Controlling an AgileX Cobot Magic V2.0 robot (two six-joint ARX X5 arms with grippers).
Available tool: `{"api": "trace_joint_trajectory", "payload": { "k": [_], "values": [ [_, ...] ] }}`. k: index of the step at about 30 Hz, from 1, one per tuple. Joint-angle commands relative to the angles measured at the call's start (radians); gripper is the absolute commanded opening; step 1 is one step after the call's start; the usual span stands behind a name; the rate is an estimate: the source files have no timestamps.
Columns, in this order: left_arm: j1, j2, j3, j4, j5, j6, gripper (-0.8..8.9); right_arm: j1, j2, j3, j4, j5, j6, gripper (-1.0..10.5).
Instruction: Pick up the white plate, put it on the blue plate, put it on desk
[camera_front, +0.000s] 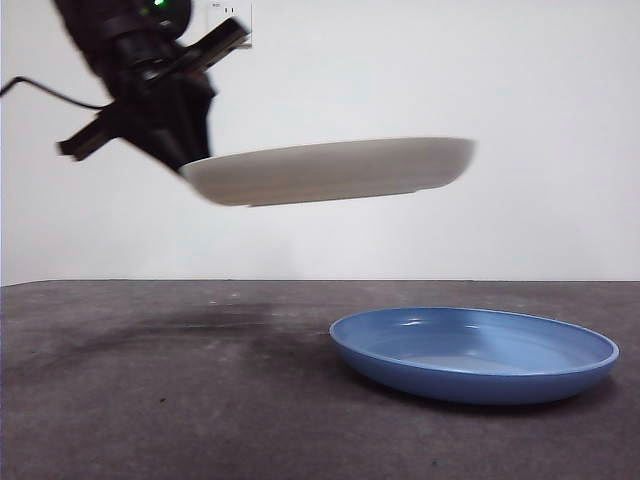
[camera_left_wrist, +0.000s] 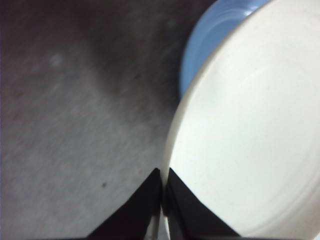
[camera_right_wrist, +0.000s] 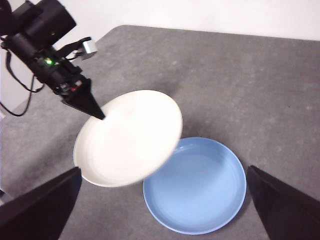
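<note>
The white plate (camera_front: 330, 170) hangs in the air, nearly level, high above the desk (camera_front: 150, 390). My left gripper (camera_front: 185, 165) is shut on its left rim; in the left wrist view its jaws (camera_left_wrist: 162, 192) pinch the white plate (camera_left_wrist: 250, 140) at the edge. The blue plate (camera_front: 475, 352) rests on the desk, below and to the right of the white one. From the right wrist view the white plate (camera_right_wrist: 129, 137) overlaps the blue plate's (camera_right_wrist: 197, 187) upper-left edge. My right gripper (camera_right_wrist: 165, 235) is open, held high above the desk with nothing between its jaws.
A pale wall (camera_front: 500, 80) stands behind the desk's far edge. The left arm's body and a black cable (camera_front: 50, 92) fill the upper left.
</note>
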Motion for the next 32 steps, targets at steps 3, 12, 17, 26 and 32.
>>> {"api": "trace_joint_trajectory", "payload": {
  "k": [3,12,17,26,32],
  "values": [
    [-0.055,0.109,0.104,-0.005,-0.016,-0.036,0.09,0.004,0.002,0.025,-0.014,-0.004,-0.011,6.0],
    [-0.144,0.336,0.321,-0.045,-0.016,-0.045,0.09,0.004,-0.019,0.026,-0.051,-0.003,-0.011,6.0],
    [-0.182,0.452,0.446,-0.098,-0.021,-0.042,0.09,0.004,-0.035,0.026,-0.059,-0.003,-0.011,6.0],
    [-0.212,0.536,0.521,-0.107,-0.092,-0.042,0.08,0.004,-0.049,0.026,-0.082,-0.002,-0.010,6.0],
    [-0.214,0.542,0.521,-0.102,-0.091,-0.041,0.08,0.004,-0.050,0.026,-0.082,-0.002,-0.011,6.0]
  ]
}}
